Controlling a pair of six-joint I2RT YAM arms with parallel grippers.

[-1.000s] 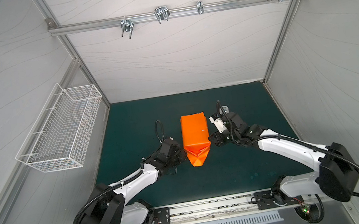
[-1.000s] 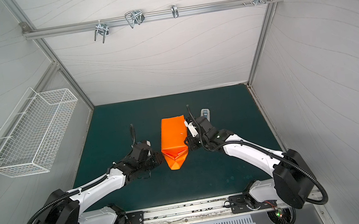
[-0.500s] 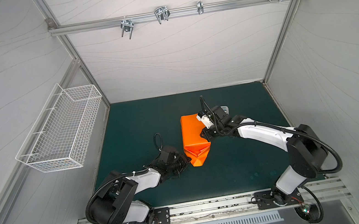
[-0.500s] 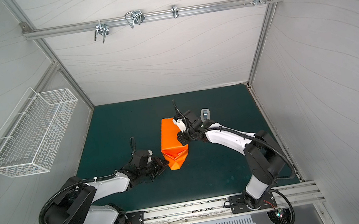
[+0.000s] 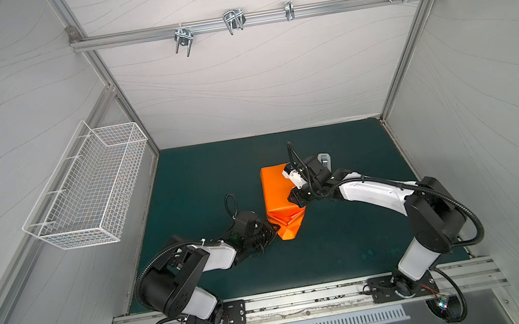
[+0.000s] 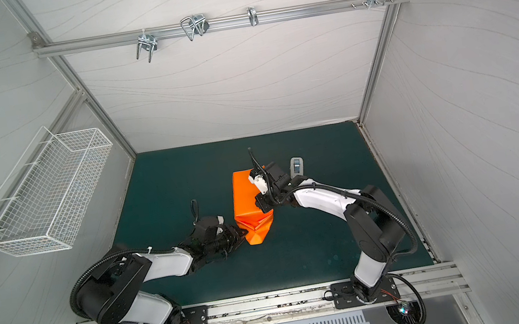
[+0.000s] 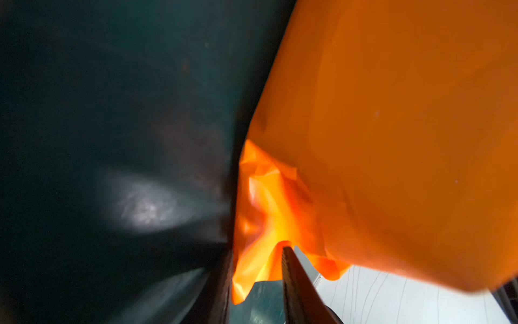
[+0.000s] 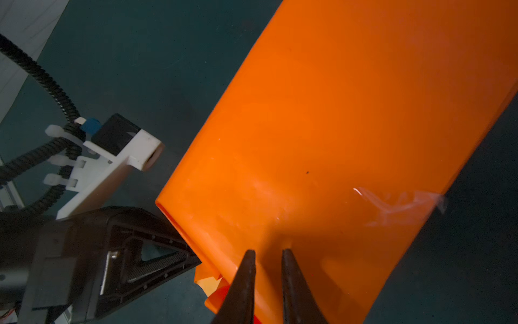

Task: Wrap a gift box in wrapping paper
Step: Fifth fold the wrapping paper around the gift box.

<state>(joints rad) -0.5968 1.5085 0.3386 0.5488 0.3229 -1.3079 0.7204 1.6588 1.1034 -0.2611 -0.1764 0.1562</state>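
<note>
We see the paper (image 5: 276, 191) wrapped into a long block near the middle of the mat (image 5: 198, 179), its length running from the front edge toward the back; the box itself is hidden from us. At the block's near left corner the left gripper (image 5: 273, 229) has its jaws around the crumpled end flap, but we cannot tell whether they clamp it. The right gripper (image 8: 267, 252) sits over the block's top near its right edge, jaws narrow and slightly apart, with nothing between them. A clear tape strip (image 8: 398, 204) sticks to the paper.

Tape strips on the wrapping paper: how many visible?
1: a clear strip on the wrapping paper, at its edge, seen from the right wrist. More may be hidden underneath.
</note>
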